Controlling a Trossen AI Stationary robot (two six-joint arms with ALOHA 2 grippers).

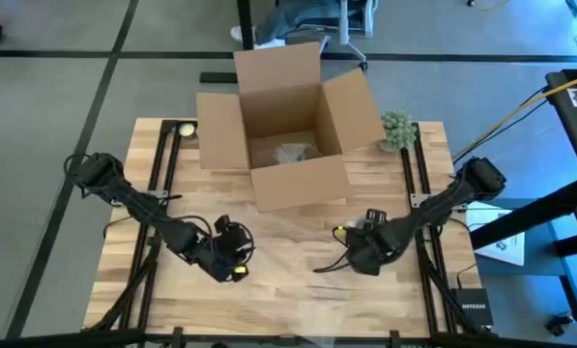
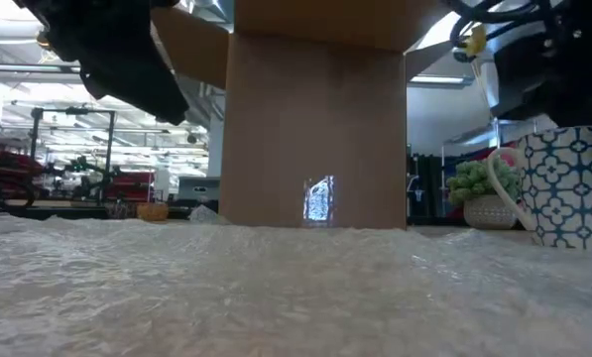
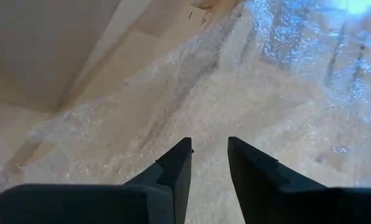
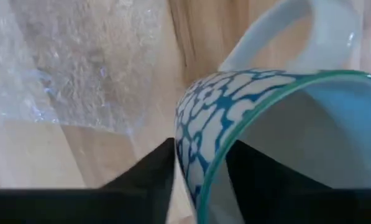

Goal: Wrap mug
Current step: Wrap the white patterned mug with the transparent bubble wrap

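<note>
I see right gripper [image 4: 201, 171] open around mug [image 4: 260, 118] rim | left gripper [image 3: 209, 155] slightly parted, empty, above bubble wrap [image 3: 235, 93]

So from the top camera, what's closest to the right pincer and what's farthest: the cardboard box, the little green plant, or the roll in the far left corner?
From the right pincer:
1. Cardboard box, table's far middle.
2. Little green plant, far right; nearly level with the box, hard to call.
3. Roll, far left corner.
</note>
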